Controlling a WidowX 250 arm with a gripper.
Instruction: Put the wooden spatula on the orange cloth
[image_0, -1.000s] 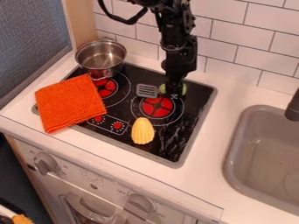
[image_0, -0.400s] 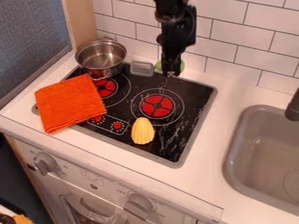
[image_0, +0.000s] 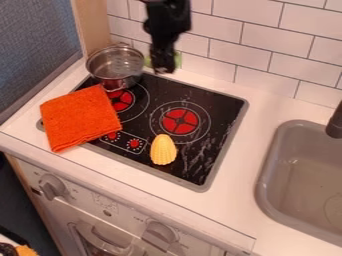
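Camera view: the spatula with green handle parts and a blurred grey slotted head (image_0: 178, 59) is hanging in the air by the counter's back edge, its head overlapping the pot from this angle. It isn't resting on the cloth. The black two-finger gripper (image_0: 163, 70) is closed on the green part, fingers together around it, green showing on both sides; finer finger detail is blurring out. The folded orange terry cloth (image_0: 80, 118) is lying flat near the counter's left edge, lapping over the left rim of the black cooktop with red burner marks (image_0: 150, 130). The shiny round metal pot (image_0: 115, 77) is standing upright near the counter's back left corner, beside the cloth. The pale yellow ridged oval piece (image_0: 163, 149) is lying on the cooktop, toward the counter's front edge. The grey rectangular sink (image_0: 300, 175) is sitting in the white counter (image_0: 247, 165), right of the cooktop. White wall tiles (image_0: 264, 37) are running behind the counter's back edge.
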